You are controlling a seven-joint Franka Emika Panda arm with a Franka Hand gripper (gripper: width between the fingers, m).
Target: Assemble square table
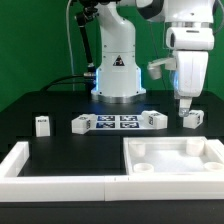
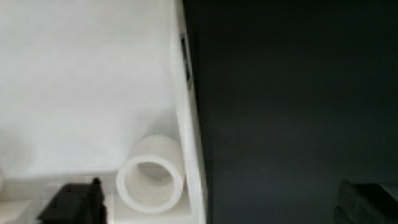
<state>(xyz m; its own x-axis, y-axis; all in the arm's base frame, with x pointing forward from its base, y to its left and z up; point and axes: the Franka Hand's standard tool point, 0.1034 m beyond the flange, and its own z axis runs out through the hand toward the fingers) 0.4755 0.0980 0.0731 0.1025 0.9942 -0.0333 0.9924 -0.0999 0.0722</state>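
Pincer (image 1: 185, 102) hangs wide open and empty over the top (image 1: 180, 160), its rim running between the jaws, corner socket (image 2: 155, 185) beside one finger, so the grab looks to lie straight below.

The white square table top (image 1: 175, 160) lies flat, rim and corner sockets (image 2: 155, 183) upward, at the bench's (image 1: 40, 100) front edge, toward the exterior view's right. Four short tagged legs (image 1: 82, 123) sit in a row behind it, apparently all unattached.
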